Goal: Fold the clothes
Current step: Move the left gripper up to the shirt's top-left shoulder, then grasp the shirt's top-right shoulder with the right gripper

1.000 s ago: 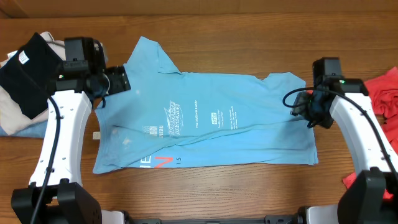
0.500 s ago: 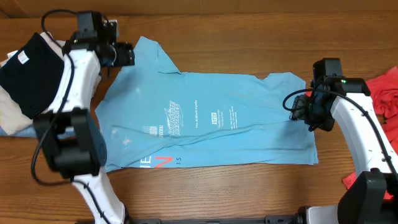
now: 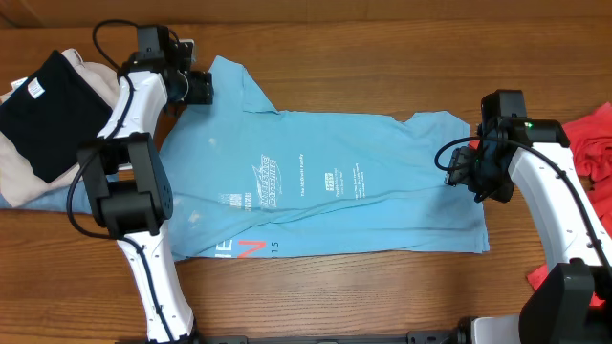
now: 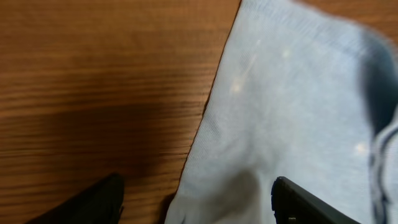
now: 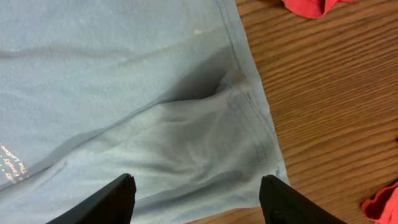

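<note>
The blue shirt (image 3: 325, 182) is lying flat on the table (image 3: 382, 57), stretching long from side to side, with the left gripper (image 3: 206, 88) hovering over its far corner and the right gripper (image 3: 453, 166) over the other end, both open and holding nothing.

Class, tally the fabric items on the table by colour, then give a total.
Blue shirt: 1
Blue cloth under the pile at the left: 1
Black cloth: 1
Beige cloth: 1
Red cloth: 1, if both red patches at the right edge are one piece
Total: 5
</note>
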